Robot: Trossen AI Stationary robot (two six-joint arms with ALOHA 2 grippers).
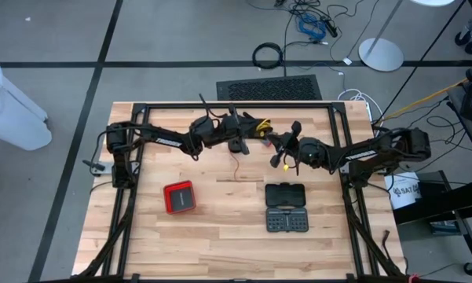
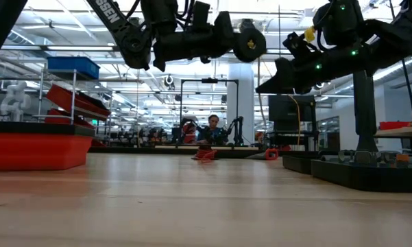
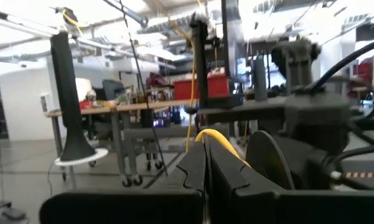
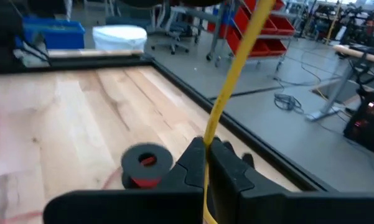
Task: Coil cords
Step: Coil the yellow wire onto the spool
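Note:
A yellow cord [image 4: 236, 68] runs between my two grippers above the table's far middle; it also shows in the high view [image 1: 261, 123]. My left gripper [image 1: 255, 132] is shut on it, and so is my right gripper [image 1: 279, 149] just to its right. Both are well above the table in the low view. A small round black cord bundle with a red core [image 4: 146, 165] lies on the table below them. It shows in the high view [image 1: 236, 145] with a thin reddish tail [image 1: 237, 169] trailing toward the near edge. My left gripper pinches the yellow cord between its two shut fingers; the cord [image 3: 219, 140] comes out at the fingertips and arcs away, clear of the table. My right gripper pinches the yellow cord [image 4: 210, 134] between its two shut fingertips. From there the cord runs on in a straight line, lifted clear of the table.
A red case [image 1: 179, 196] lies at the near left and a black bit case [image 1: 287, 206] at the near right. Black frame rails [image 1: 220, 106] run around the table. A person sits far off in the room [image 2: 212, 130].

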